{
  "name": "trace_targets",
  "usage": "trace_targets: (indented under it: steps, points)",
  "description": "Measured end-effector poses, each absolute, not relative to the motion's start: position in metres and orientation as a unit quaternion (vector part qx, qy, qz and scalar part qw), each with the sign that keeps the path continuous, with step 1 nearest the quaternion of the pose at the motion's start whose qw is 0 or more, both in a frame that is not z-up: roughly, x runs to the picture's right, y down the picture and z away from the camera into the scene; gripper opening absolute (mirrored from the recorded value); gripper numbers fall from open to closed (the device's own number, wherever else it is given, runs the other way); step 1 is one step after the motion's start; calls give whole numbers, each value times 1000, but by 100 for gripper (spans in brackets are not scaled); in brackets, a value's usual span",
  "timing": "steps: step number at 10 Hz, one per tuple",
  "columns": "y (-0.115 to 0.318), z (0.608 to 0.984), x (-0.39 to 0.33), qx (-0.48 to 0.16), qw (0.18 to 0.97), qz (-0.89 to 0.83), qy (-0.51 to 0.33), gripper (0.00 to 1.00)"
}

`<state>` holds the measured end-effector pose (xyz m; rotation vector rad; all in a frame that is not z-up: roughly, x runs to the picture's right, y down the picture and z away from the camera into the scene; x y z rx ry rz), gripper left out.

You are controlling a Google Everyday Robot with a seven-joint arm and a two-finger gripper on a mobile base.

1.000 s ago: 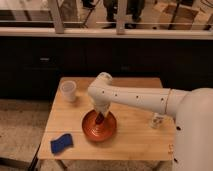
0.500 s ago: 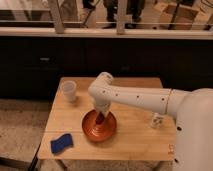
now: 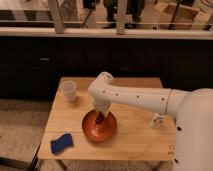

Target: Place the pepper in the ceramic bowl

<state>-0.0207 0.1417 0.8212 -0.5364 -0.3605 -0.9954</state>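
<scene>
Dim overhead light. Wooden table (image 3: pixel 135 137) evenly lit, cabinets behind it dark. Gripper (image 3: pixel 101 116) hangs shaded over the ceramic bowl (image 3: pixel 89 131) near the table's front-left; soft shadow there.

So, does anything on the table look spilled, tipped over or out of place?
Nothing stands out. The gripper hangs over the ceramic bowl with the pepper at its tip. The white cup and small jar stand upright; the blue sponge lies flat near the front left corner.
</scene>
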Motion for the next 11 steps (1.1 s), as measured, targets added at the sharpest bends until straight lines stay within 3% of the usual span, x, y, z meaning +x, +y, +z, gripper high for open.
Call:
trace_targets:
  steps: [2, 3, 7, 11]
  points:
    - [142, 820, -21, -252, 829, -469, -170, 37]
    - [142, 820, -22, -252, 829, -470, -171, 40]
    - [142, 819, -22, -253, 828, -469, -172, 17]
    - [142, 819, -20, -255, 828, -470, -172, 36]
